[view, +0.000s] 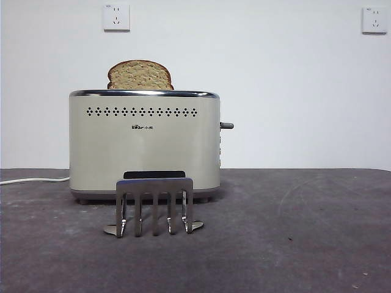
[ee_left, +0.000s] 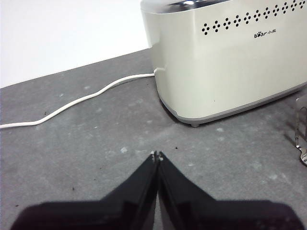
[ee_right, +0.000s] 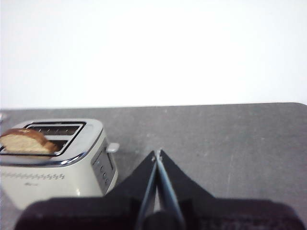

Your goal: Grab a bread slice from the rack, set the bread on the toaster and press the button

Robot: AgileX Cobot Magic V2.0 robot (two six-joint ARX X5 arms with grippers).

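The slice of bread [view: 140, 75] is being held upright in a slot of the toaster [view: 144, 143], about midway along, w/ its rounded top showing above the chrome rim. The rack [view: 154, 206] is being left bare on the table [view: 293, 232], just in front of the toaster, prongs down. The lever [view: 226, 126] is being seen sticking out at the toaster's end. A white cord [ee_left: 72, 102] is being trailed across the table from the toaster's other end. The left gripper [ee_left: 156, 155] is being kept low over the table near that end, jaws pressed together, nothing betw. them. The right gripper [ee_right: 157, 153] is being kept apart from the toaster, beside its lever end, jaws likewise closed & empty.
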